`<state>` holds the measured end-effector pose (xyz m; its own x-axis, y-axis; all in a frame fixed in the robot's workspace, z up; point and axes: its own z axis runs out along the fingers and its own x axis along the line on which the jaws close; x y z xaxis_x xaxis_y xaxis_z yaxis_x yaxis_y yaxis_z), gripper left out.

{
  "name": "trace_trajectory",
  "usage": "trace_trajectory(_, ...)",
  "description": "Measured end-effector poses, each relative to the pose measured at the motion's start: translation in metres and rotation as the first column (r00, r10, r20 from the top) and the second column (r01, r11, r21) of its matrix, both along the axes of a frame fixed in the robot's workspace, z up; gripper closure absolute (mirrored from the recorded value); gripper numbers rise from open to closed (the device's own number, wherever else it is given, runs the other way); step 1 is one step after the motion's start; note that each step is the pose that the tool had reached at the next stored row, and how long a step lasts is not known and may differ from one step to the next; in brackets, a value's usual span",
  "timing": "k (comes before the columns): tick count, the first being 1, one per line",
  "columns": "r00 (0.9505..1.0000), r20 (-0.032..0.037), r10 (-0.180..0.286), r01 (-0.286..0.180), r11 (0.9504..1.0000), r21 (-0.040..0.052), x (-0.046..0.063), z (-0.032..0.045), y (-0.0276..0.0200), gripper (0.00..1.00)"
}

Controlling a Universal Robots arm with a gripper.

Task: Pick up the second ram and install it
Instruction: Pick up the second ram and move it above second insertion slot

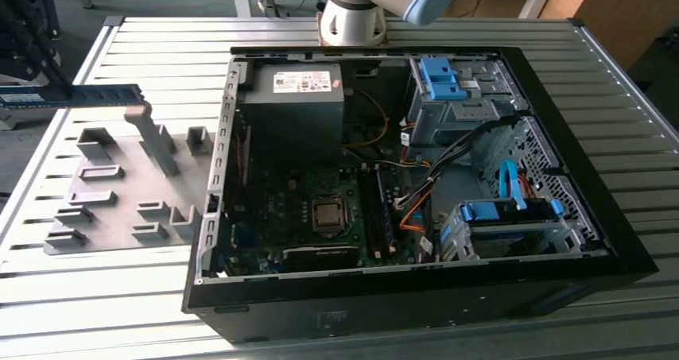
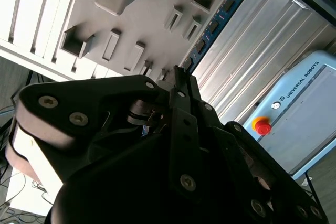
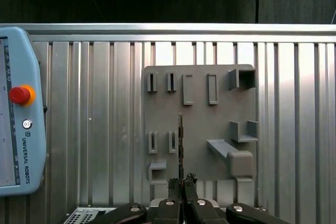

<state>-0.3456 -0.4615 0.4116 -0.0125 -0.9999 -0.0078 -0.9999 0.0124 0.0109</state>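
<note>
Claw (image 3: 181, 183) is clamped on the middle of the second ram (image 3: 180, 140). The stick hangs edge-on, clear above the grey holder plate (image 3: 205, 124) on the desk (image 3: 105, 129). The middle grip likely leaves its long edge free for a slot in the open computer case (image 1: 371, 312) beside the plate.
</note>
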Motion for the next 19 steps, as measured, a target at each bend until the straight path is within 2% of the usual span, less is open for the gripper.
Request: trace_trajectory(19,1.0,0.0,0.0,0.0,1.0,0.0,0.016,0.0,0.0,0.86)
